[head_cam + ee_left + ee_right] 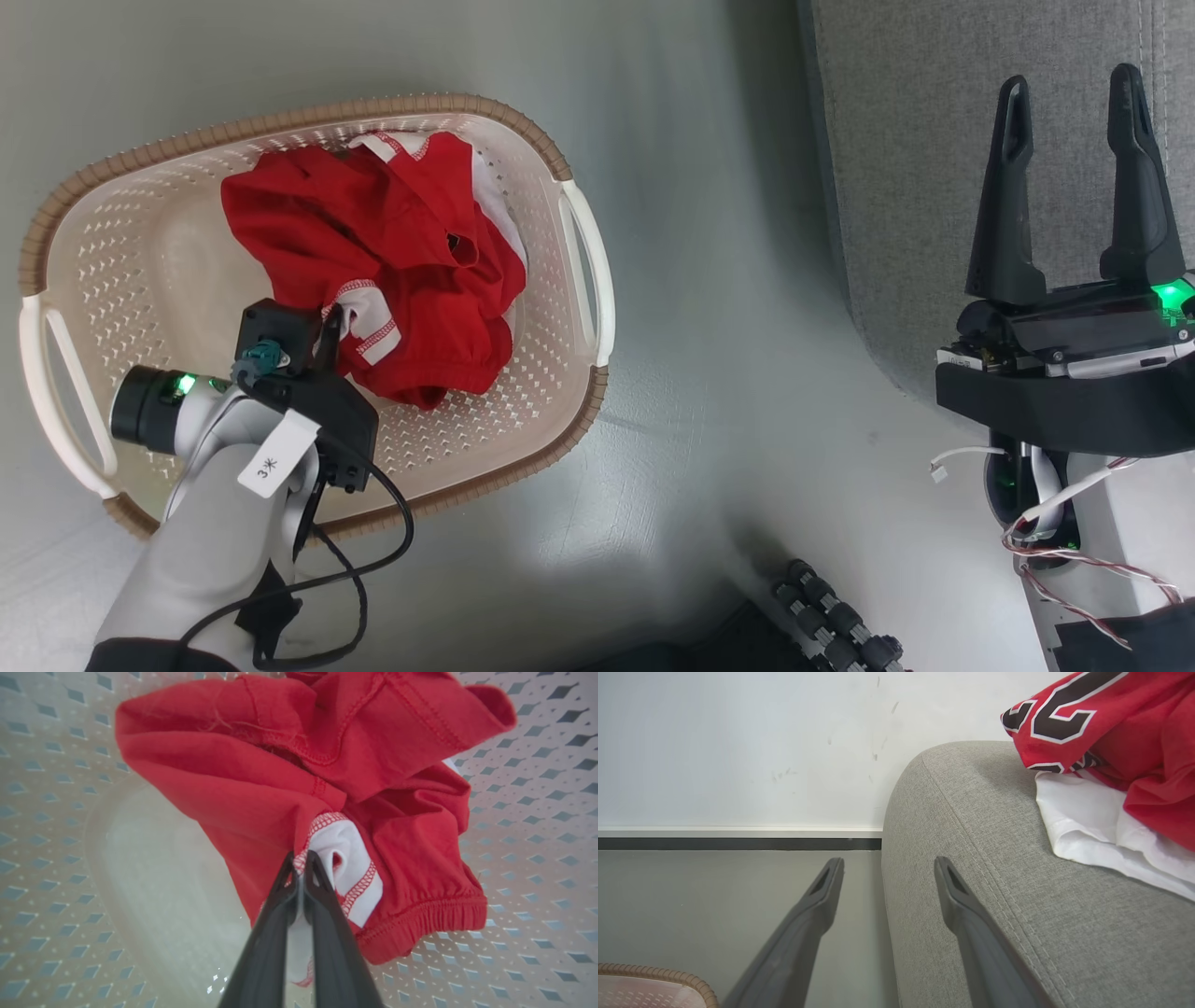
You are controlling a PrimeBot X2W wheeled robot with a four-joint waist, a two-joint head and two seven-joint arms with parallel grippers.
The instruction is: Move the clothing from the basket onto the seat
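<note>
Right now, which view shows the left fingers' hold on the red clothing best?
Left wrist view: close up, the left fingers pinch the white trim of the red clothing. In the head view the wrist housing hides most of that contact. The right wrist view faces the seat instead.

Soft, even light, pale sheen on the floor (569,551); close fingers (268,952) slightly blurred, edges bowed.
</note>
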